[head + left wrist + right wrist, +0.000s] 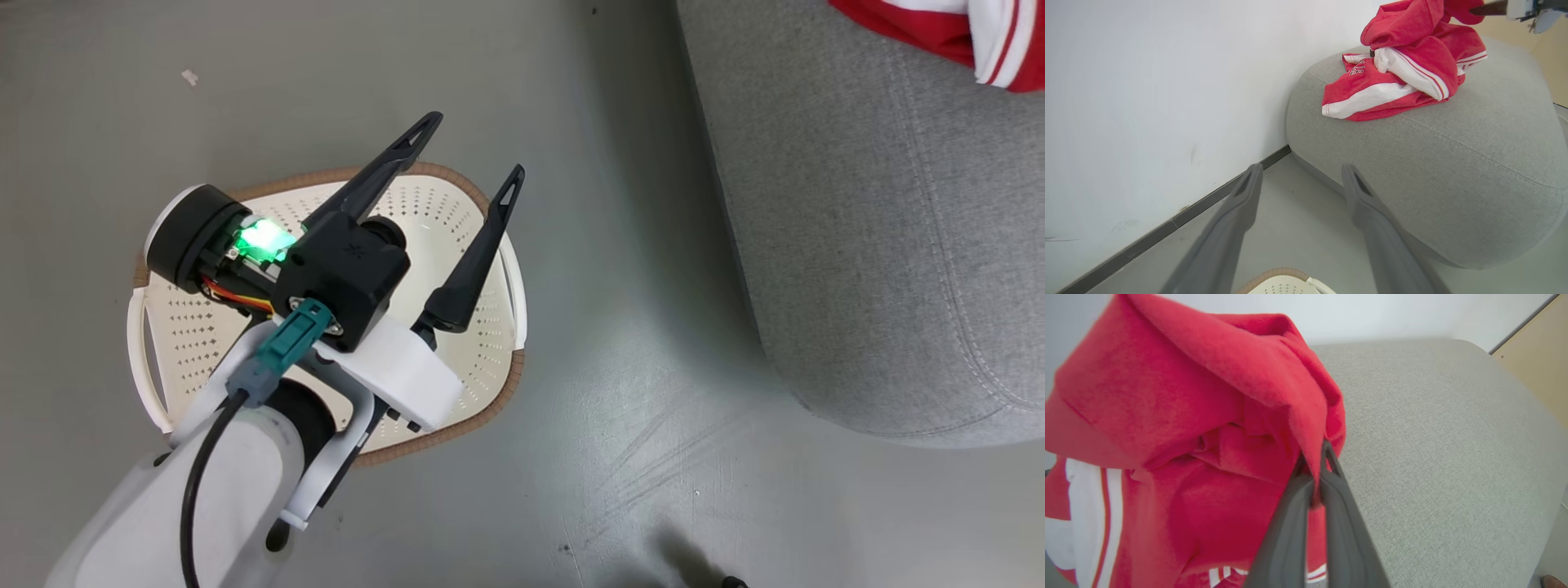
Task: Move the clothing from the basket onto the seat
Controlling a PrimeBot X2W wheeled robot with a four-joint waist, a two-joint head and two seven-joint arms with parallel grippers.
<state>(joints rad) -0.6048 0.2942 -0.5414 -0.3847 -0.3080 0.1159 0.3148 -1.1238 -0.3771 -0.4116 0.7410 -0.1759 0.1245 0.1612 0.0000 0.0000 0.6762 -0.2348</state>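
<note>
Right gripper (1314, 457) is clamped on a fold of the red clothing (1208, 416), whose bulk rests on the grey seat (1433, 437). Left gripper (472, 149) hangs spread and empty above the basket (188, 343), which appears bare, though the arm hides part. Seat lies at three o'clock from it. Step in hand: depositing. Next move calls for release.

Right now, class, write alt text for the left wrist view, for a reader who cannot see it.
Red and white clothing is piled on a grey seat beside a white wall. In front, the open left pincer hangs above the floor, with the basket rim at the bottom edge.
</note>
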